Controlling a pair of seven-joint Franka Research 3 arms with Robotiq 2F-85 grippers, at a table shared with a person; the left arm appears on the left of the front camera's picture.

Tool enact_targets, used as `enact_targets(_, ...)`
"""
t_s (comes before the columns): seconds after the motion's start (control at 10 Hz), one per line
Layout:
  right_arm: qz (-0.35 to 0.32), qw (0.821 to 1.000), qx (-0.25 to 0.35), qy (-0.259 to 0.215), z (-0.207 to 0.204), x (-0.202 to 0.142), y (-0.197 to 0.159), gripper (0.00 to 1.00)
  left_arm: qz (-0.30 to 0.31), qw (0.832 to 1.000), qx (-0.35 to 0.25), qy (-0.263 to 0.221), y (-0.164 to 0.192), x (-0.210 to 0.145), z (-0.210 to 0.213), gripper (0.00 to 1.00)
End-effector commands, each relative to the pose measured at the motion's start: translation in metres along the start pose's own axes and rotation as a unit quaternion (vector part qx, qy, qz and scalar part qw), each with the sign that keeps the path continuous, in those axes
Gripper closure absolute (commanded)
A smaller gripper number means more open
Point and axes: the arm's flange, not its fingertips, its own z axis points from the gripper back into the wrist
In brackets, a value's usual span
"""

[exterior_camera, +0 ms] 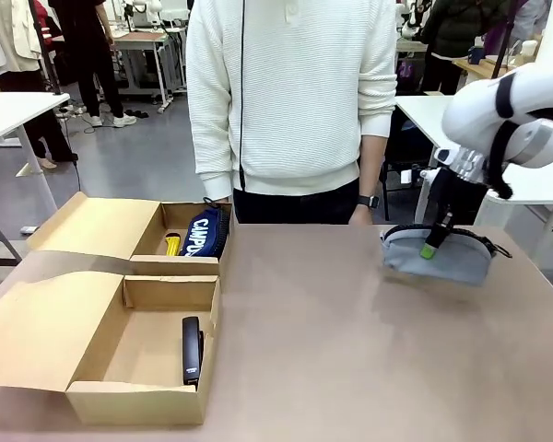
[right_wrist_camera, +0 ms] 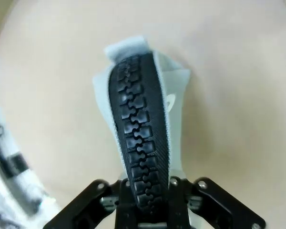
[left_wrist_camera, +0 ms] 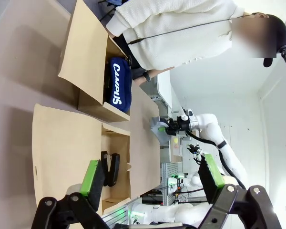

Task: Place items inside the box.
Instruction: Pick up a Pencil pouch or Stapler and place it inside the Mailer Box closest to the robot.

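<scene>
- Grey case (exterior_camera: 461,260): matt woven cloth, soft, pinched between the fingers of the right gripper (exterior_camera: 430,247).
- Zip (right_wrist_camera: 140,138): black, coarse moulded teeth, dull sheen, running on ahead from between those fingers.
- Navy case (exterior_camera: 205,235): matt cloth with flat white print, far beyond the left fingers.
- Stapler (exterior_camera: 193,348): black, smooth, faint gloss.
- Knife (exterior_camera: 172,244): yellow, smooth, looks plastic.
- Box (exterior_camera: 37,304): raw brown cardboard, matt.
- Table (exterior_camera: 350,350): tan, smooth, matt.
- Left gripper (left_wrist_camera: 151,174): hard black body with a slight shine; pads (left_wrist_camera: 92,175) green, rubbery-looking.
- Right arm (exterior_camera: 507,110): white shell, glossy.
- Sweater (exterior_camera: 290,92): white ribbed knit.
</scene>
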Motion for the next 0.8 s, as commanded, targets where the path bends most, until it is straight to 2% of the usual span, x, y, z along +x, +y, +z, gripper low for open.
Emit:
enact_targets(0.0, -0.174, 0.981, -0.027, -0.080, 0.024, -0.038, 0.073, 1.00, -0.007, 1.000, -0.010, -0.004, 0.000, -0.002, -0.001, 0.00)
enact_targets(0.1, -0.244, 0.963, -0.060, -0.096, 0.023, -0.056, 0.098, 1.00, -0.007, 1.000, -0.010, -0.004, 0.000, -0.002, -0.001, 0.00)
enact_targets(0.3, -0.278, 0.948, -0.078, -0.136, 0.023, -0.086, 0.119, 1.00, -0.007, 1.000, -0.010, -0.004, 0.000, -0.002, -0.001, 0.00)
enact_targets(0.4, -0.283, 0.948, -0.057, -0.131, 0.031, -0.093, 0.095, 1.00, -0.007, 1.000, -0.010, -0.004, 0.000, -0.002, -0.001, 0.00)
enact_targets(0.5, -0.254, 0.959, -0.047, -0.114, 0.032, -0.080, 0.107, 1.00, -0.007, 1.000, -0.010, -0.004, 0.000, -0.002, -0.001, 0.00)
enact_targets(0.6, -0.254, 0.959, -0.047, -0.114, 0.032, -0.080, 0.107, 1.00, -0.007, 1.000, -0.010, -0.004, 0.000, -0.002, -0.001, 0.00)
enact_targets(0.7, -0.275, 0.951, -0.054, -0.129, 0.032, -0.100, 0.110, 0.91, -0.007, 1.000, -0.010, -0.004, 0.000, -0.002, -0.001, 0.00)
